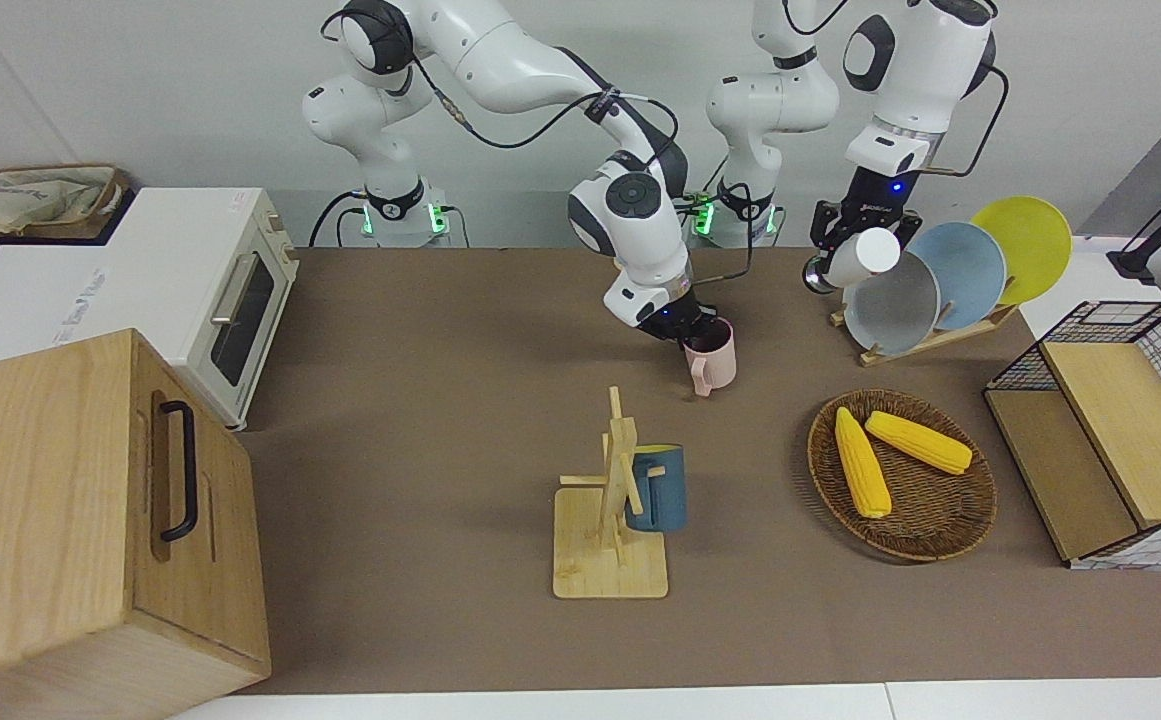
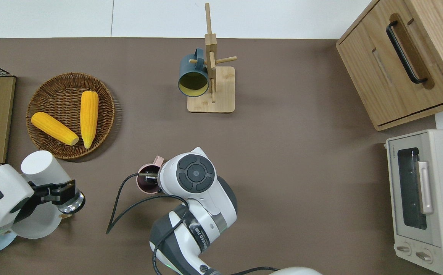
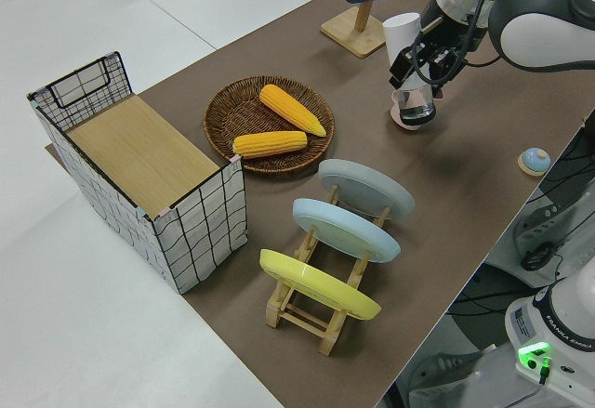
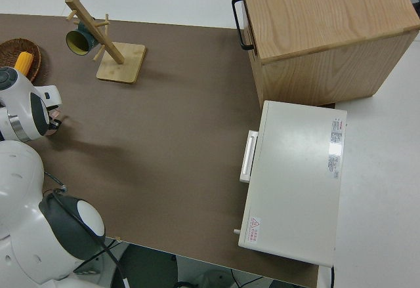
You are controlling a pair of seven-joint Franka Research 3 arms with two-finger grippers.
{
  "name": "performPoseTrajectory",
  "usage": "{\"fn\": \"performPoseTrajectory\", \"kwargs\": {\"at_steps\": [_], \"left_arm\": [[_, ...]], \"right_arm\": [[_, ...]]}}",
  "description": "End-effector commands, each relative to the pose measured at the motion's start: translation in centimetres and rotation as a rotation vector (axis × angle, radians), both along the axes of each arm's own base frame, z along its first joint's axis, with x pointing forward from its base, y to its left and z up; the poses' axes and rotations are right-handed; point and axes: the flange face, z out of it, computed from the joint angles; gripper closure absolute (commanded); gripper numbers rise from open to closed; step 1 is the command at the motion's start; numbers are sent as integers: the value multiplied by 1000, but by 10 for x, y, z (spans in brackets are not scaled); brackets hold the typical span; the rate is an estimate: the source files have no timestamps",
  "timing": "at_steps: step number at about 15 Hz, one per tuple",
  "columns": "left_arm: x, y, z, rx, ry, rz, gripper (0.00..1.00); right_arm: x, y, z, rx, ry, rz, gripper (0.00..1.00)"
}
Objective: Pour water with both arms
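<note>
My right arm's fingers close on the rim of the pink mug, standing on the brown surface near the robots. My left arm's fingers grip a white bottle, tilted in the air over the plate rack. Farther away stand the corn basket and the mug tree bearing a blue mug.

The right arm bends down at the middle of the front view, and its right gripper points downward with fingers closed. The left arm hangs at the upper right, and its left gripper is clamped, tilted sideways.
</note>
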Motion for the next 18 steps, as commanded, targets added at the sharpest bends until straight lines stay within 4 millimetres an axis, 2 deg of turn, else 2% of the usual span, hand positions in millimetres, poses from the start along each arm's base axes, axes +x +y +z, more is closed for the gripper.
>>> {"fn": "performPoseTrajectory", "kwargs": {"at_steps": [1,4,5,7,8,10,13,18], "left_arm": [[-5,-4,7,7,-30,5,1000],[-5,-4,7,8,-29,2,1000],[-6,-4,7,8,-28,2,1000],[-6,-4,6,7,-23,1,1000],[-6,-4,6,8,-21,1,1000],[-6,-4,5,8,-18,1,1000],[-7,-7,5,12,-15,-22,1000],[-8,-14,2,24,1,-67,1000]], "right_arm": [[5,3,0,10,-1,-21,623],[5,3,-1,10,2,-24,476],[5,3,0,11,1,-24,382],[5,3,-1,10,6,-33,96],[5,3,-1,8,5,-34,16],[6,4,2,11,2,-36,13],[12,9,20,30,-19,-33,13],[23,-3,54,-101,-16,62,13]]}}
